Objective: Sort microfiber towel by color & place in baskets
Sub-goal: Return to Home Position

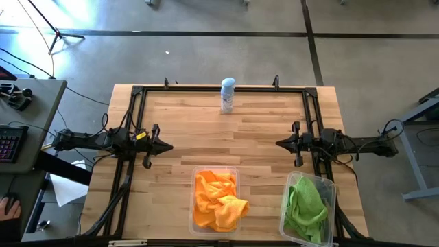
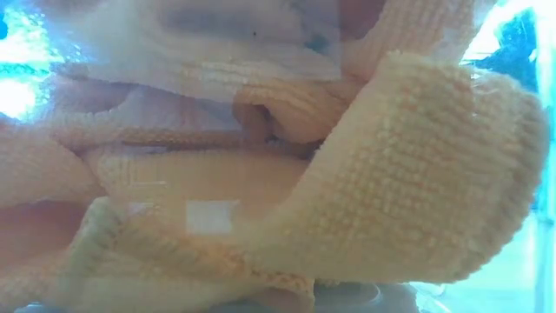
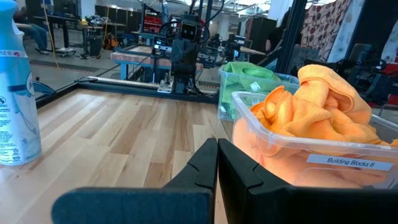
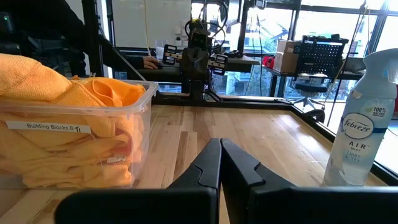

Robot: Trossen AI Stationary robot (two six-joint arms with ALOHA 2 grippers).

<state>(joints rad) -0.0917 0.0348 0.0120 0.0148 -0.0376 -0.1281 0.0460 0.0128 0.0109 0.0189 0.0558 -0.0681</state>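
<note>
Several orange towels (image 1: 218,199) lie heaped in a clear bin (image 1: 194,180) near the table's near edge; they also show in the left wrist view (image 3: 323,106) and the right wrist view (image 4: 74,99), and fill the low view (image 2: 287,174). Green towels (image 1: 306,202) lie in a second clear bin (image 1: 331,189) at the near right, also seen as the green-filled bin (image 3: 249,78). My left gripper (image 1: 167,145) rests shut at the table's left side, pointing right. My right gripper (image 1: 280,143) rests shut at the right side, pointing left. Neither touches anything.
A white-and-blue spray can (image 1: 228,95) stands upright near the far edge at mid-table, also seen in the wrist views (image 3: 15,93) (image 4: 360,130). Bare wood lies between the grippers (image 1: 223,140). A black frame (image 1: 219,89) borders the table top.
</note>
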